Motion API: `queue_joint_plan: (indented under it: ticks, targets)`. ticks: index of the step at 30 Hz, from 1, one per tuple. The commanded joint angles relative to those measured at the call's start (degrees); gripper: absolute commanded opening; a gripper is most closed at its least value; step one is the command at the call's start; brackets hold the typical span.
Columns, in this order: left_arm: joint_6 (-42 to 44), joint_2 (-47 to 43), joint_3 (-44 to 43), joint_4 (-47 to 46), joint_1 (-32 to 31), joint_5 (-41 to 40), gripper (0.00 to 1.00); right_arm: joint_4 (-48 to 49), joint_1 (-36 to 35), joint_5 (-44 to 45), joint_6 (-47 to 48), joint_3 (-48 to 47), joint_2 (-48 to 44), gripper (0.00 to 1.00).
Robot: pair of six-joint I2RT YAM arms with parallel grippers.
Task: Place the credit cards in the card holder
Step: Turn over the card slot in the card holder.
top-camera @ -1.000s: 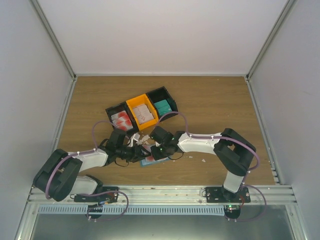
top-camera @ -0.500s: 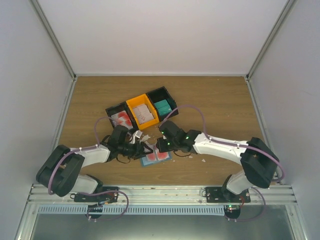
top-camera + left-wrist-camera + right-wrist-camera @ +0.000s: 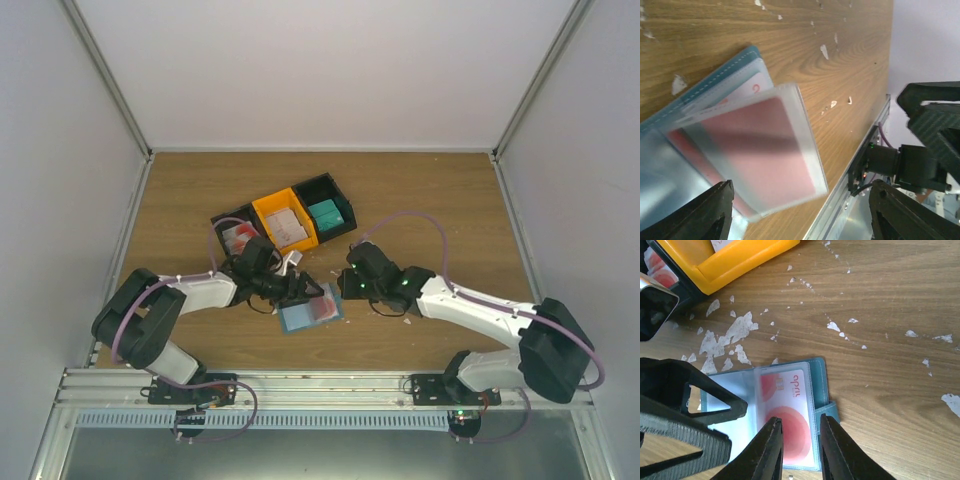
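**Right arm backs off; card holder lies open, loaded**

Since a second ago the right gripper (image 3: 800, 419) has drawn rightward off the card holder (image 3: 312, 315), which lies mid-table, near side of the bins (image 3: 262, 222). A credit card (image 3: 786, 390) sits in its sleeve, so one insertion looks finished. The right fingers are narrowly apart and empty. The left gripper (image 3: 802, 186) gapes wide around a raised clear sleeve, gripping nothing.
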State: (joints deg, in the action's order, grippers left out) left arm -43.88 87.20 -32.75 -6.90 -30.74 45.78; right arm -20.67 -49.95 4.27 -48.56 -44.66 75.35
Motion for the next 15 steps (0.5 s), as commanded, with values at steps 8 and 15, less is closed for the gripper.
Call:
queue_joint_plan:
  ticks: [8, 15]
  targets:
    - [9.4, -4.1, -10.2, 15.7, -0.2, -11.2, 0.78, 0.8, 0.8, 2.0, 1.5, 2.1, -4.9, 0.25]
    - [20.3, -8.5, -21.8, 32.7, 0.0, -29.3, 0.73, 3.1, 1.2, -0.3, 3.1, 3.1, -6.5, 0.27]
